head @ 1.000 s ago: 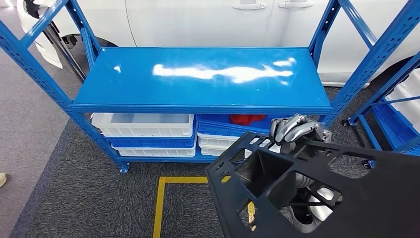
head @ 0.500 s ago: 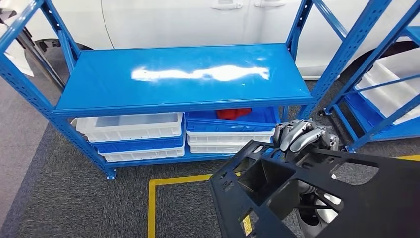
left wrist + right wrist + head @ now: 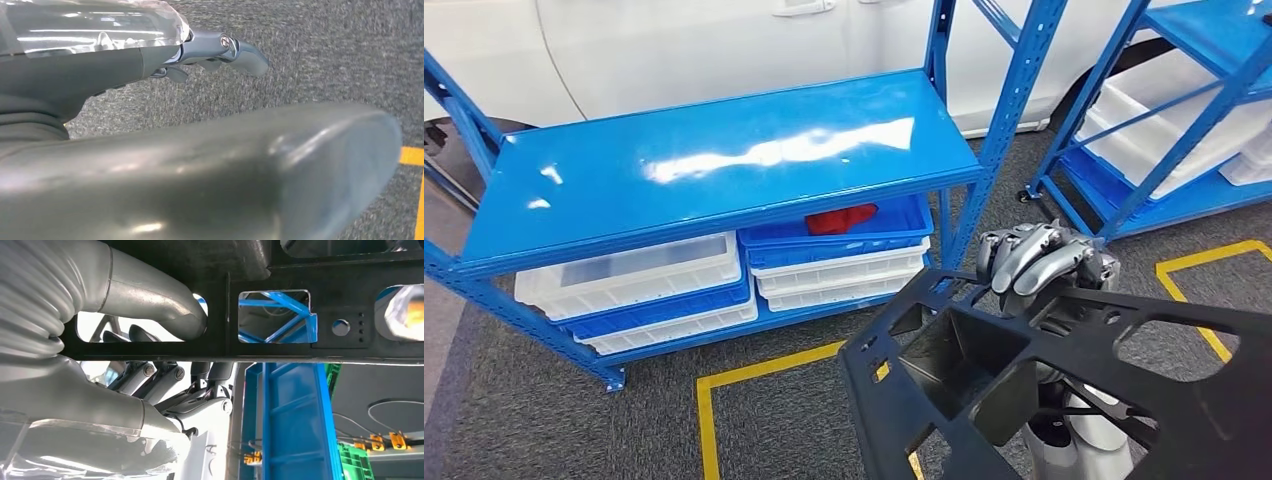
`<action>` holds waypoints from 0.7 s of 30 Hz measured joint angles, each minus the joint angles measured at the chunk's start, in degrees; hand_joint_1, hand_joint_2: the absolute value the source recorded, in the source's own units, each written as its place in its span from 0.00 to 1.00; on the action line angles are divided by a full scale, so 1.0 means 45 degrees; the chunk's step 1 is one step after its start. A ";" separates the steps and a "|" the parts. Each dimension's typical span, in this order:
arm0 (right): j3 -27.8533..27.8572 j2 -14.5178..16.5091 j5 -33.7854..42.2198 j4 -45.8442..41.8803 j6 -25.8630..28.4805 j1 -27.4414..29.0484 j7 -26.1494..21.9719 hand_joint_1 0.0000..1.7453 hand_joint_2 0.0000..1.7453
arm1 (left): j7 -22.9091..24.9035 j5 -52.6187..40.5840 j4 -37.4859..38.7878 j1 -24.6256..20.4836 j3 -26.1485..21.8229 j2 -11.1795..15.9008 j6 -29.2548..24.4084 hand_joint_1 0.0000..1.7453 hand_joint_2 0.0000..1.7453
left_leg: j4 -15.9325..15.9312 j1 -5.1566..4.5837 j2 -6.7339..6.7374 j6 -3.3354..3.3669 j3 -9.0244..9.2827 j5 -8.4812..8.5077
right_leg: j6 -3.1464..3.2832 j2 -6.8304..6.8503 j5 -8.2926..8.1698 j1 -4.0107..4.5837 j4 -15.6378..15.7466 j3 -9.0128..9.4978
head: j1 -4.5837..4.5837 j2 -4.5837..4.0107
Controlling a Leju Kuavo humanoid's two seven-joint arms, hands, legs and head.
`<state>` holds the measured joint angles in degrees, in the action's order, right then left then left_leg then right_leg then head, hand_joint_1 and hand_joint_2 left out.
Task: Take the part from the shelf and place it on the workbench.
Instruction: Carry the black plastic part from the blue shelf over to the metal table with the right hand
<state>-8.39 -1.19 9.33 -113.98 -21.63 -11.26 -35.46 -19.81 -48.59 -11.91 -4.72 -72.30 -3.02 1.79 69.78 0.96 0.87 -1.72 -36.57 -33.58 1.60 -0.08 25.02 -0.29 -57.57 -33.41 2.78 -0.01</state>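
Observation:
The part is a large black plastic panel [image 3: 1084, 335] with several cut-outs, carried low in front of me. My right hand [image 3: 1039, 258] grips its far edge, fingers curled over the top. In the right wrist view the thumb [image 3: 150, 295] pokes through a slot in the panel [image 3: 300, 345] and the fingers [image 3: 165, 377] close on its other side. My left hand [image 3: 210, 165] hangs over grey carpet with its fingers [image 3: 240, 50] stretched out and nothing in them. The blue shelf [image 3: 724, 170] stands ahead to the left, its top board bare.
Under the shelf board sit white bins [image 3: 634, 265] and a blue bin [image 3: 894, 222] holding a red thing [image 3: 844, 218]. A second blue rack [image 3: 1164, 150] with white bins stands at the right. A white car [image 3: 674, 50] is behind. Yellow tape [image 3: 764, 365] marks the carpet.
The whole view has swung to the right, so the shelf has slid left and tilted and the second rack has come in. The panel stays in my right hand.

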 joint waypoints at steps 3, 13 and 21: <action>-0.0051 0.0036 -0.0010 0.0000 -0.0002 -0.0079 0.0151 1.00 1.00 | -0.0015 0.0023 0.0000 0.0037 -0.0034 -0.0028 -0.0032 0.00 0.00 | 0.0872 0.0002 -0.0101 -0.0010 -0.0397 0.0017 | 0.0003 -0.0480 -0.0043 0.0026 -0.0054 -0.0057 | 0.0000 -0.0001; -0.0136 0.0060 0.0046 -0.0017 0.0010 -0.0539 0.0590 1.00 1.00 | -0.0067 0.0027 0.0000 -0.0074 -0.0057 -0.0156 0.0050 0.00 0.00 | -0.2681 0.0118 -0.0460 0.0564 0.1119 0.1603 | -0.0637 -0.0875 0.0316 0.0014 -0.1003 -0.0749 | -0.0006 0.0001; -0.0243 0.0069 0.0075 -0.0006 -0.0002 -0.0786 0.0669 1.00 1.00 | -0.0081 0.0080 0.0000 -0.0087 -0.0070 -0.0255 0.0097 0.00 0.00 | -0.2641 0.0030 0.0755 0.0514 0.1101 0.1560 | -0.0751 0.0517 0.0327 -0.0100 -0.1265 -0.0545 | -0.0010 0.0001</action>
<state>-9.49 -0.87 9.67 -114.01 -21.64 -14.80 -32.45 -20.17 -48.23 -11.91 -5.11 -72.62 -4.16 2.23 57.89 1.10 4.26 0.59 -31.61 -26.56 -1.78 2.25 26.49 -0.74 -63.26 -35.87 2.73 -0.01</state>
